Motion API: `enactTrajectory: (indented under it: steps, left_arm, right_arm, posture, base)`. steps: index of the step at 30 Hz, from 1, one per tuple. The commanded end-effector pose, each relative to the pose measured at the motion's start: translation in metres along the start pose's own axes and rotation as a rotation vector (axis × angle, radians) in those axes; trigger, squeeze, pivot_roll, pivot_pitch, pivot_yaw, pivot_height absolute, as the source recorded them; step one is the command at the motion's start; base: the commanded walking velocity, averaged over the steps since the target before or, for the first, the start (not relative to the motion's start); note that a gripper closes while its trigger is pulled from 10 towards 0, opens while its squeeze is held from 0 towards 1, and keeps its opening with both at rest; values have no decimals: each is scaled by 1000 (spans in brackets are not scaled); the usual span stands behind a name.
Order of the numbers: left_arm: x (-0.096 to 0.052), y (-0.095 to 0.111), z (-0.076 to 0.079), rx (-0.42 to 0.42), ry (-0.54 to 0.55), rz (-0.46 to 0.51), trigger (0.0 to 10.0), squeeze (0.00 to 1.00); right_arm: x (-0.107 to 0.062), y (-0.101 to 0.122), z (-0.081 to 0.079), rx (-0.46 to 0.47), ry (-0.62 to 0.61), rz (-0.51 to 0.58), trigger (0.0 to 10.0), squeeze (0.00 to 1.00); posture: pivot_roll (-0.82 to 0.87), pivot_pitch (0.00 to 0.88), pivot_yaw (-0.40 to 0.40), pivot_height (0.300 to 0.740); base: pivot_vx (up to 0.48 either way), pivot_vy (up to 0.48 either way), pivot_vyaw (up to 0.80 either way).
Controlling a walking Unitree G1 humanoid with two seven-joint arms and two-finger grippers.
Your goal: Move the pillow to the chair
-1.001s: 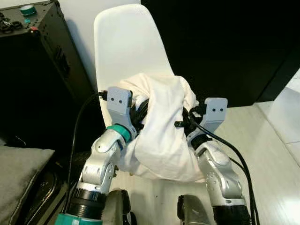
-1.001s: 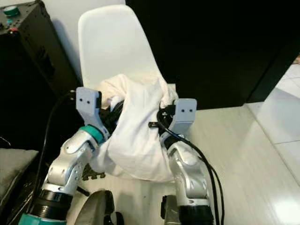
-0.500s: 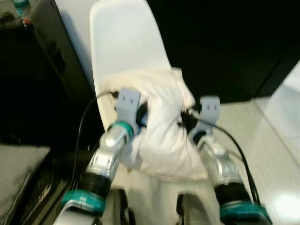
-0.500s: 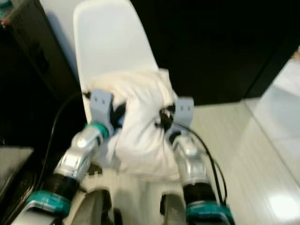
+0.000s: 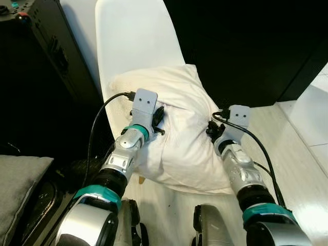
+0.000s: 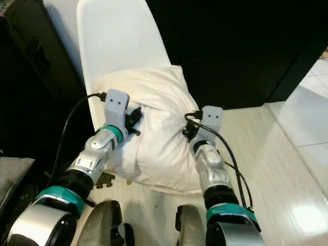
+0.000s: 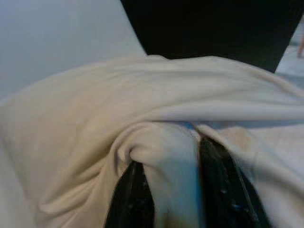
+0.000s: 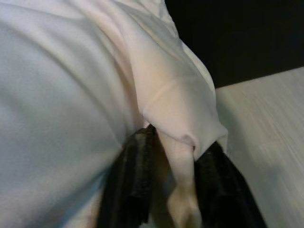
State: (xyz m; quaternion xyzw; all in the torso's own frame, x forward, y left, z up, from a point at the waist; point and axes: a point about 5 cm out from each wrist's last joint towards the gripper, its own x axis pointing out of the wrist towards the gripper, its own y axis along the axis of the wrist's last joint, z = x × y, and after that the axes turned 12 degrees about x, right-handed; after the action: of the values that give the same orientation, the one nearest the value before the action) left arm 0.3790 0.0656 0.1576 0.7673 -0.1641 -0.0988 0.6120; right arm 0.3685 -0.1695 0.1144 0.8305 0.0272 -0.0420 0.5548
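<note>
A cream pillow (image 5: 179, 138) lies across the seat of a white plastic chair (image 5: 134, 38), its near edge hanging over the front of the seat. My left gripper (image 5: 160, 114) is shut on a fold of the pillow's left side; the left wrist view shows cloth (image 7: 171, 161) pinched between the black fingers (image 7: 130, 199). My right gripper (image 5: 212, 128) is shut on the pillow's right side, with a bunched corner (image 8: 183, 137) squeezed between its fingers (image 8: 128, 185).
A black case (image 5: 36, 77) stands close to the chair's left. A grey cushion (image 5: 20, 179) lies at the lower left. Dark furniture (image 5: 246, 46) rises behind the chair. Pale floor (image 5: 302, 133) stretches to the right.
Both arms have reached forward and lowered the pillow, which hung bunched between the grippers and now spreads over the chair seat. The camera has shifted closer.
</note>
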Motion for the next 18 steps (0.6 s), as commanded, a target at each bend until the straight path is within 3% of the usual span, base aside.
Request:
enactTrajectory:
  steps: [1, 6, 10, 14, 18]
  left_arm:
    - [-1, 3, -1, -21, 2, 39, 10000, 1000]
    - [-5, 9, -2, -79, -33, 132, 10000, 1000]
    - [-17, 20, -2, -110, -84, 223, 10000, 1000]
    - [-20, 22, -2, -111, -91, 236, 10000, 1000]
    - [-35, 23, -3, -109, -106, 275, 10000, 1000]
  right_arm:
    - [0, -3, -3, 14, 1, 0, 10000, 1000]
    - [0, 4, 4, 34, -5, 63, 10000, 1000]
    - [-5, 14, 8, 72, 13, 141, 10000, 1000]
    - [-6, 15, 8, 73, 15, 153, 10000, 1000]
    - [-12, 12, 13, 48, 31, 175, 10000, 1000]
  posture:
    - [13, 133, 132, 612]
    - [19, 109, 131, 612]
    - [25, 78, 129, 612]
    - [25, 78, 129, 612]
    - [32, 44, 127, 612]
  base:
    - [0, 0, 0]
    - [0, 0, 0]
    - [0, 0, 0]
    - [0, 0, 0]
    - [0, 0, 0]
